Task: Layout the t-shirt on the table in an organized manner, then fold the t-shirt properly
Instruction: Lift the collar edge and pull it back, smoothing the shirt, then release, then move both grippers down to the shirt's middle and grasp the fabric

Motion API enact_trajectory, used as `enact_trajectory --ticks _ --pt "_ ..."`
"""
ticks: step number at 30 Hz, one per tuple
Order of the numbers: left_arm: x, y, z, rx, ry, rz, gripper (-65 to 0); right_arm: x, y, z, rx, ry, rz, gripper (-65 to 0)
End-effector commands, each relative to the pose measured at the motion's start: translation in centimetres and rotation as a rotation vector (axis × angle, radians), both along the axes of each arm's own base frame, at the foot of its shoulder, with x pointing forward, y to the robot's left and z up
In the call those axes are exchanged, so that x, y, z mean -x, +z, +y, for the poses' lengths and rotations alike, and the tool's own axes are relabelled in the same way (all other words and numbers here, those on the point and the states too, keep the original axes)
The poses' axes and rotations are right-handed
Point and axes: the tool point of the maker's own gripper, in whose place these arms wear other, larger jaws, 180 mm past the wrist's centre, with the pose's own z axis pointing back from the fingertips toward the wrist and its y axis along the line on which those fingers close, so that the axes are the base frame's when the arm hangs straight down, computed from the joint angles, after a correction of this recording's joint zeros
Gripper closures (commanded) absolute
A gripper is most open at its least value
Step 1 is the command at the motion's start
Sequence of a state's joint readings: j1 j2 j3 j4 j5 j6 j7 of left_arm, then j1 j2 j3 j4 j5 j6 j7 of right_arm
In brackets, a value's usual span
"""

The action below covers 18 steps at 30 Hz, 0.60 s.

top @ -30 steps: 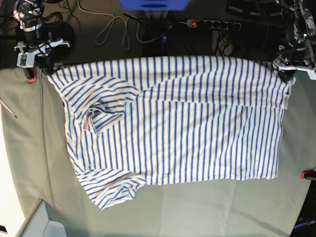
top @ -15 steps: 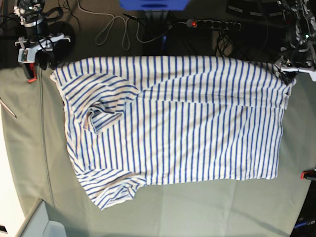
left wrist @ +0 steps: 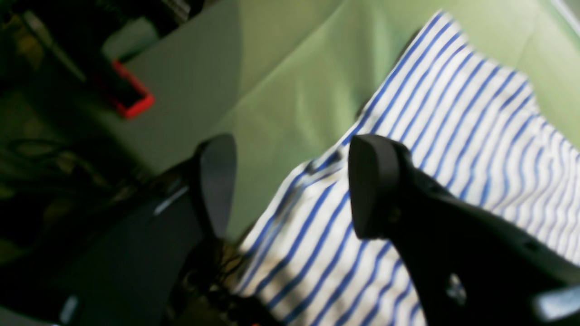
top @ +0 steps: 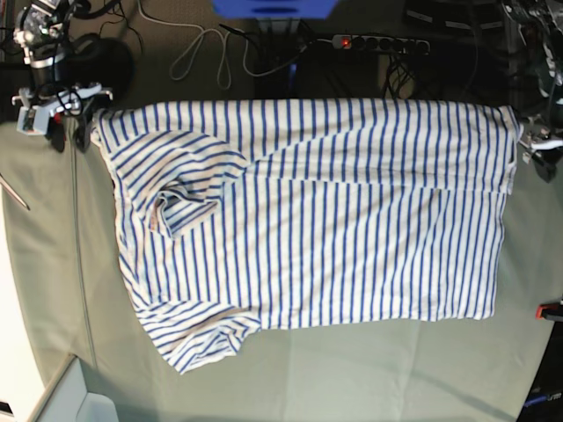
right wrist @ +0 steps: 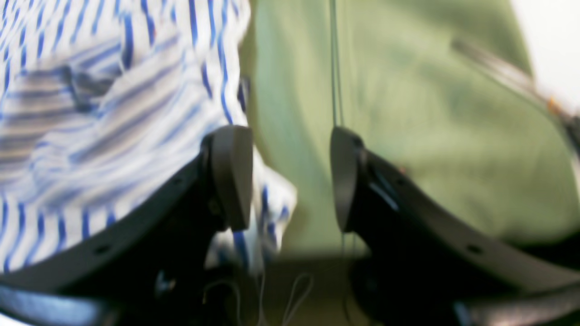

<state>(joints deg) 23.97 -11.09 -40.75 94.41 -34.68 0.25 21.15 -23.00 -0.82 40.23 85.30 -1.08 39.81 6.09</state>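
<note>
Honestly, the striped t-shirt [top: 308, 220] looks only half sorted. It lies spread over the green worktop [top: 352, 369], its far edge running right along the worktop's far rim above the cables and the power strip [top: 378, 42]. Near the collar [top: 167, 211] one sleeve is folded over the chest, and another bunches at the near corner.

Both pincers have nothing in them. The right pincer [right wrist: 290, 181] stands spread just off the shoulder corner, one pad touching or nearly touching cloth, bare worktop showing in the gap. The left pincer [left wrist: 290, 185] is spread too, above the hem corner.

My worry is that far edge: a careless brush from either arm could push it off the rim and drag more cloth after it. Folding now would also trap that doubled sleeve as a lump. A shallow pinch on a corner might slip.
</note>
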Motion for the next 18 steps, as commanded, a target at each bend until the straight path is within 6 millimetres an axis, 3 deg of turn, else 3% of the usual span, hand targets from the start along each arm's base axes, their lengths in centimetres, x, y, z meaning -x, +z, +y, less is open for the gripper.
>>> enact_trajectory --ticks 1,6,9,14,18 --pt "-1.3 2.0 0.6 -0.039 -0.005 -0.058 -38.1 -1.2 1.8 -0.3 0.010 0.004 -0.072 -28.8" --pt "-3.7 2.4 1.0 -0.025 0.008 -0.106 -38.2 -5.5 3.8 -0.1 0.003 0.004 -0.175 -28.8" --pt "-6.1 2.7 0.7 -0.012 -0.022 -0.138 -41.3 -8.5 4.9 1.3 -0.009 0.046 -0.208 -28.8" --pt "-10.7 2.4 0.0 0.003 -0.118 -0.147 -42.3 -14.0 5.3 2.9 0.001 0.116 -0.133 -28.8" --pt "-13.7 2.1 0.9 0.012 -0.133 -0.132 -42.3 -19.0 4.5 3.7 0.034 0.151 -0.056 -28.8"
